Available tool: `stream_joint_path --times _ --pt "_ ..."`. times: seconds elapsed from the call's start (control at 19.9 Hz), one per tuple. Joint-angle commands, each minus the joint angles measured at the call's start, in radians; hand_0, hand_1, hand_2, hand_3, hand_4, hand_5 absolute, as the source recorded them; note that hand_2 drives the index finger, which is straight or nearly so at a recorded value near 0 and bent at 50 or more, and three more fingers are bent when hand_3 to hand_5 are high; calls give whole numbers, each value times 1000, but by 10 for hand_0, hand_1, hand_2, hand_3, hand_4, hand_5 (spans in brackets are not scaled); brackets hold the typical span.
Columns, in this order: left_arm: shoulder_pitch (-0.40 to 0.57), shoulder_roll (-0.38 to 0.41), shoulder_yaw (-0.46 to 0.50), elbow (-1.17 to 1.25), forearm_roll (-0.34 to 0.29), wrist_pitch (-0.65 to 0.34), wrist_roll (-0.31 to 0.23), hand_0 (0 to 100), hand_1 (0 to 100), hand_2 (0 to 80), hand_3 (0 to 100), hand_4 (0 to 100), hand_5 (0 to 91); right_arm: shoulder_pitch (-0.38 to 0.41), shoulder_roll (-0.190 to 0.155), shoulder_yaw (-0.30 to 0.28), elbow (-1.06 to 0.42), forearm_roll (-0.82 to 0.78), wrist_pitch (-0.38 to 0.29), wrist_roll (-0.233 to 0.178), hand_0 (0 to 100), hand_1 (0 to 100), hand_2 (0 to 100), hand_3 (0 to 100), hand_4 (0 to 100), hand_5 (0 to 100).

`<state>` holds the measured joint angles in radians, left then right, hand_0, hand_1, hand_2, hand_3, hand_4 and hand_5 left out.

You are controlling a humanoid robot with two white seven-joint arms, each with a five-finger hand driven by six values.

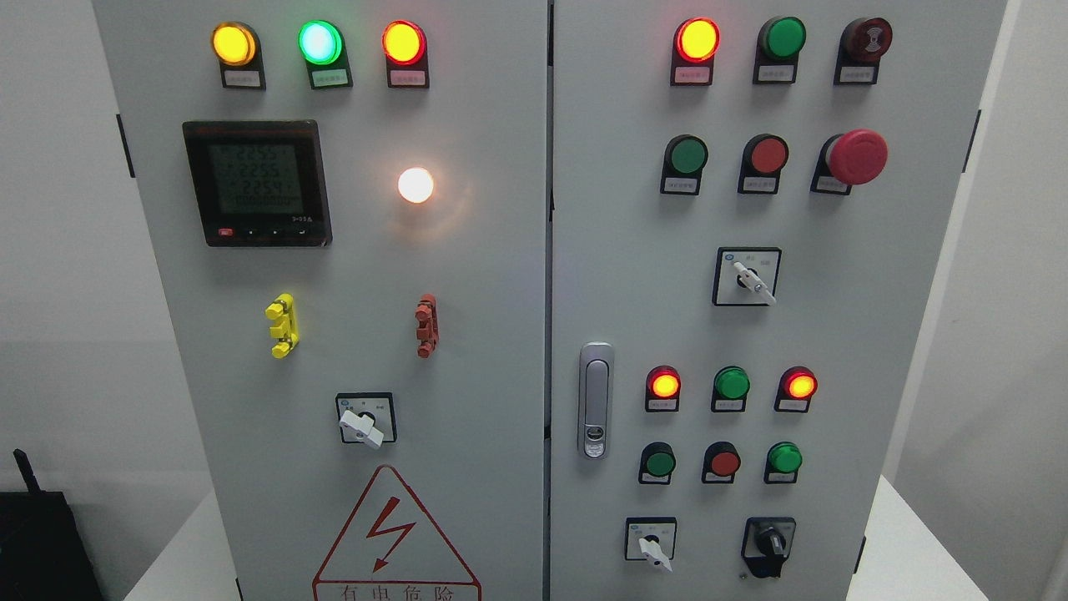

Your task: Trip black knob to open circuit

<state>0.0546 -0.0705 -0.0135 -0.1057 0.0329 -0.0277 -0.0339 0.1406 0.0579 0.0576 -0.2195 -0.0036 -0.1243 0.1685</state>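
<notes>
Black knob (768, 545) sits low on the right door; label print unreadable.

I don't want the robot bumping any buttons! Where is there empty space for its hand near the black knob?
The black knob sits at the bottom right of the right door. Bare panel lies right of it, toward the door edge, and between it and the white switch. Above it is crowded: the green button and red button sit close overhead.

Single head view, close, square-on to cabinet (467, 334) front.
</notes>
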Motion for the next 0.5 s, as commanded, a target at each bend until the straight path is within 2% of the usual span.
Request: stream_joint_path --times 0.0,0.1,0.45 --pt "-2 -2 1 0 2 0 0 120 389 0 0 0 0 10 3 -25 -38 -6 -8 6 174 503 0 0 0 0" --pt "-2 -2 1 0 2 -1 0 120 389 0 0 0 0 28 3 -44 -86 -6 -5 6 192 506 0 0 0 0" --pt "-2 -2 1 0 2 -1 0 120 389 0 0 0 0 116 17 -45 -300 -6 -3 3 234 503 0 0 0 0"
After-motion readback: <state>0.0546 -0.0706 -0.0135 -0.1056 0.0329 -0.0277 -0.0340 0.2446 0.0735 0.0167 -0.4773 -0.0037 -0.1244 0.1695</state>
